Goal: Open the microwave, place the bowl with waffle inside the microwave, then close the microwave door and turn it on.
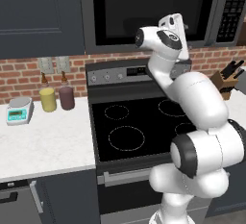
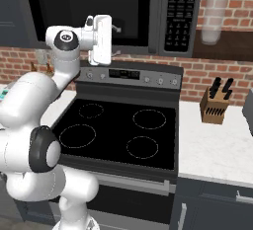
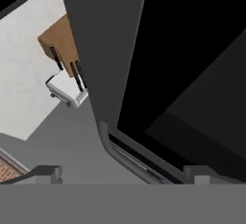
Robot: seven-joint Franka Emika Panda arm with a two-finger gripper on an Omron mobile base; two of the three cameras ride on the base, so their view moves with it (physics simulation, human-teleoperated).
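Observation:
The microwave [image 1: 211, 14] hangs above the stove, and its wide black-glass door [image 1: 149, 6] [image 2: 84, 2] looks shut. The black keypad [image 2: 180, 12] sits at its right. My arm reaches up, and my gripper [image 2: 117, 40] is close against the lower part of the door. In the hand view the gripper [image 3: 122, 172] is open. Its two dark fingertips [image 3: 48, 172] stand wide apart on either side of the grey door handle [image 3: 111, 151], not touching it. The bowl with waffle is out of view.
The black-topped stove [image 1: 125, 122] lies under the arm. A wooden knife block [image 2: 216, 100] and a white toaster [image 3: 65, 91] stand on the right counter. A scale [image 1: 19, 110] and two canisters [image 1: 48, 99] are on the left counter.

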